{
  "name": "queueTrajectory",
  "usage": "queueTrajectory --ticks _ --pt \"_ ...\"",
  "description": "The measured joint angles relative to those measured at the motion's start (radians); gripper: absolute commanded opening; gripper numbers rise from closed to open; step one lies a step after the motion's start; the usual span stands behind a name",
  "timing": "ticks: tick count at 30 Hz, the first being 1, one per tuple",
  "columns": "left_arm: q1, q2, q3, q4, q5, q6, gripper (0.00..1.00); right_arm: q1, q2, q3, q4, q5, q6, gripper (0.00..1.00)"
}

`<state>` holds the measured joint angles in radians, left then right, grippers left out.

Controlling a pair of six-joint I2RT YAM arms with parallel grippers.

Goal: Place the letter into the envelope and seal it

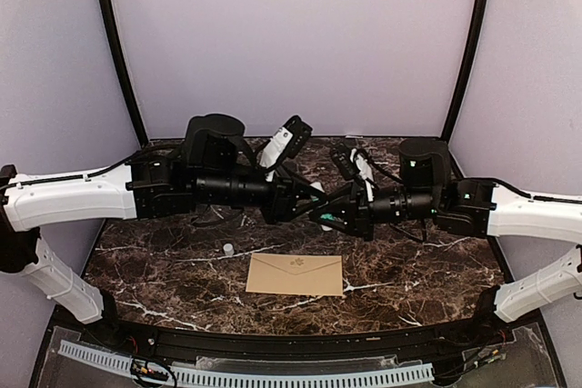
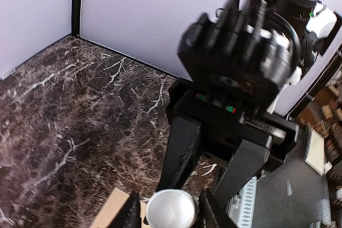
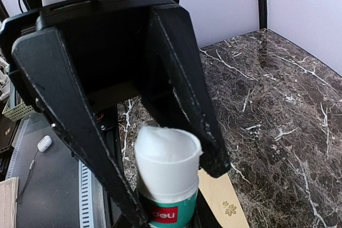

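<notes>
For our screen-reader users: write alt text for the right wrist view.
A glue stick with a white cap and green label fills the foreground, its cap flanked by the two black fingers of the left gripper. Behind lie a dark marble table and a corner of the brown envelope.

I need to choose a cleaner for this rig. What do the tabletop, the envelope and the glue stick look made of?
The tabletop: dark brown stone with white veins, slightly glossy, likely marble or a marble-look laminate. The envelope: matte kraft-brown paper, flat with a creased flap. The glue stick: smooth white plastic, with a glossy green printed label.
</notes>
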<state>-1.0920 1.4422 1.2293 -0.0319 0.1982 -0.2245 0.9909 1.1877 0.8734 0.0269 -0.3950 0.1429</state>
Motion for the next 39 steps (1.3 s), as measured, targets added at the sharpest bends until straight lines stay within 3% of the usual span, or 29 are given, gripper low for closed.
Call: queueTrajectory --ticks 3,6,10,12,15,28,39 --pt "-0.001 0.002 0.003 0.000 0.014 -0.018 0.11 0.003 0.000 0.000 -0.002 0.006 -0.016 0.00" --pt "0.000 0.002 0.005 0.004 0.032 -0.043 0.06 0.005 0.000 0.000 0.002 0.014 -0.033 0.03" --pt "0.000 0.002 0.000 0.019 0.032 -0.059 0.03 0.005 -0.004 0.000 0.004 0.033 -0.034 0.52" --pt "0.000 -0.001 -0.014 0.050 0.026 -0.070 0.03 0.007 -0.010 -0.003 0.009 0.056 -0.021 0.63" --pt "0.000 -0.015 -0.057 0.102 0.009 -0.097 0.03 0.010 -0.043 -0.036 0.059 0.098 -0.013 0.71" --pt "0.000 -0.089 -0.182 0.346 -0.056 -0.293 0.03 0.011 -0.172 -0.332 0.465 0.197 -0.002 0.78" --pt "0.004 -0.088 -0.206 0.485 -0.013 -0.409 0.03 0.034 -0.143 -0.367 0.731 0.182 -0.026 0.74"
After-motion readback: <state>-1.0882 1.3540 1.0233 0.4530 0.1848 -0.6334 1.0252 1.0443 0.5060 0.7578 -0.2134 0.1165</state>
